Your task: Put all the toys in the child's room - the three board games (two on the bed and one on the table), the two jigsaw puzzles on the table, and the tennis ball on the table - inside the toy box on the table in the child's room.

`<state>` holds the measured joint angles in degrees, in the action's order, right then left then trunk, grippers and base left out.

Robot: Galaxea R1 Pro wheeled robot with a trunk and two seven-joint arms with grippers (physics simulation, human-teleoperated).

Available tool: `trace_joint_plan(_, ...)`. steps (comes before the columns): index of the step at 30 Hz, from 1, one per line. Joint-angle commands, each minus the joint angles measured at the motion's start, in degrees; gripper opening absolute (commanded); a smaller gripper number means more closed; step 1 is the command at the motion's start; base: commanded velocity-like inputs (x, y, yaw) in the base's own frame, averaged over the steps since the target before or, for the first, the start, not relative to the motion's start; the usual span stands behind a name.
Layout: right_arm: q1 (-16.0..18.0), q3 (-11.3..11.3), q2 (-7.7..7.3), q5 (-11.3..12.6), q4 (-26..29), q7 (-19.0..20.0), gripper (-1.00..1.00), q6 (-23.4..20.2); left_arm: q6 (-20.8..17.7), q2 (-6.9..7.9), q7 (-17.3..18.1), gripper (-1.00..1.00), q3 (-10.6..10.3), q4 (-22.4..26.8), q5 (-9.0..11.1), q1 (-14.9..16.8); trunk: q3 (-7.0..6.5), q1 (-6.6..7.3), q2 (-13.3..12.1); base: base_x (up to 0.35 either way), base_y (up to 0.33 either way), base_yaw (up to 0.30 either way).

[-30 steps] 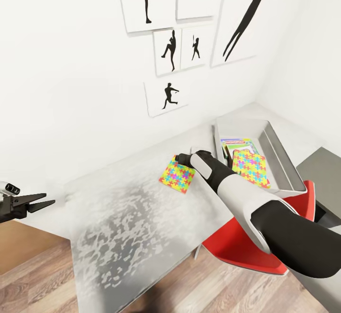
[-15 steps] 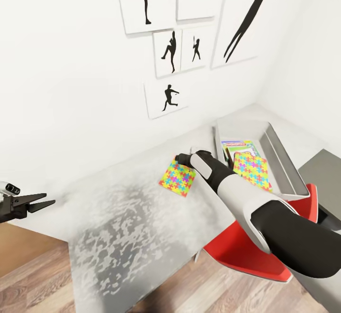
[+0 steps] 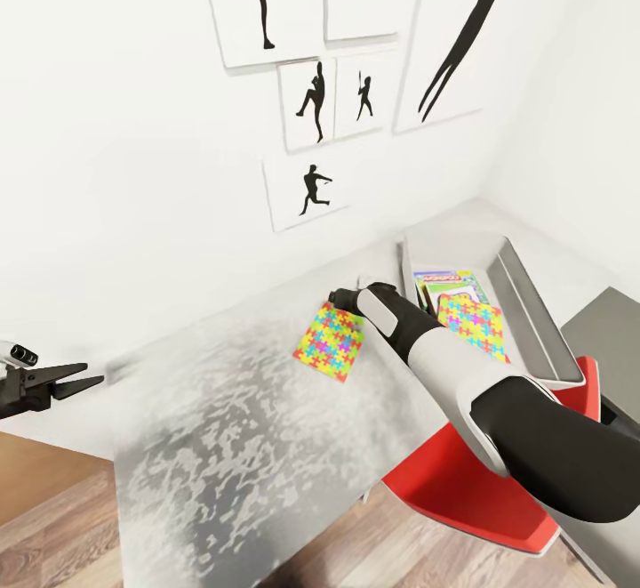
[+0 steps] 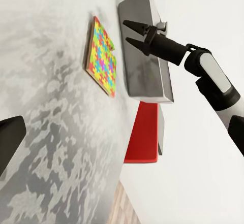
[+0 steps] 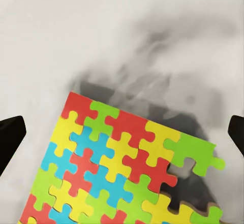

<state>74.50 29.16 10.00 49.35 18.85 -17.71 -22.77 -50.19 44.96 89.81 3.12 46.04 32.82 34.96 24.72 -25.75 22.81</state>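
A colourful jigsaw puzzle [image 3: 331,341] lies flat on the grey table [image 3: 222,446], just left of the grey toy box [image 3: 532,303]. Inside the box rest a second puzzle [image 3: 473,323] and board games [image 3: 442,281]. My right gripper [image 3: 340,296] hovers over the far edge of the loose puzzle [image 5: 122,168], open, with nothing between its fingertips [image 5: 11,136]. From the left wrist camera, the right gripper [image 4: 133,34] hangs spread above the puzzle [image 4: 101,56], beside the box [image 4: 145,51]. My left gripper [image 3: 76,383] stays open off the table's left end.
A white wall with black silhouette pictures [image 3: 307,188] runs behind the table. A red chair [image 3: 480,490] stands tucked under the table's front right, below my right arm. Wooden floor [image 3: 53,517] lies at the lower left.
The whole head view has shifted a little, so the camera moved. The right gripper still hovers over the loose puzzle and the left gripper holds its place.
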Motion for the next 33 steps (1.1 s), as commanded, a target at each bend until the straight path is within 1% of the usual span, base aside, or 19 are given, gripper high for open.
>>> trace_joint_plan(1, 0.05, 0.28, 0.00, 0.32, 0.04, -0.40, 1.00, -0.16, -0.61, 0.04, 0.19, 1.00, -0.05, 0.01, 0.05, 0.02, 0.09, -0.03, 0.10, 0.009, -0.008, 0.000)
trace_joint_plan(14, 0.10, 0.23, 0.00, 0.53, -0.03, -0.41, 1.00, -0.27, -0.63, 0.04, 0.19, 1.00, -0.05, 0.01, 0.05, 0.02, 0.09, -0.03, 0.10, 0.002, -0.002, 0.000)
trace_joint_plan(23, 0.12, -0.08, 0.00, 1.25, -0.05, -0.48, 1.00, -2.59, -0.61, 0.04, 0.19, 1.00, -0.05, 0.01, 0.05, 0.02, 0.09, -0.03, 0.10, 0.000, 0.000, 0.000)
trace_joint_plan(30, 0.14, -0.21, 0.00, 1.47, -0.05, -0.62, 1.00, -3.35, -0.61, 0.04, 0.19, 1.00, -0.05, 0.01, 0.05, 0.02, 0.09, -0.03, 0.10, 0.000, 0.000, 0.000)
trace_joint_plan(33, 0.17, -0.42, 0.00, 1.73, 0.08, -0.63, 1.00, -4.81, -0.61, 0.04, 0.19, 1.00, -0.05, 0.01, 0.05, 0.02, 0.09, -0.03, 0.10, 0.000, 0.000, 0.000)
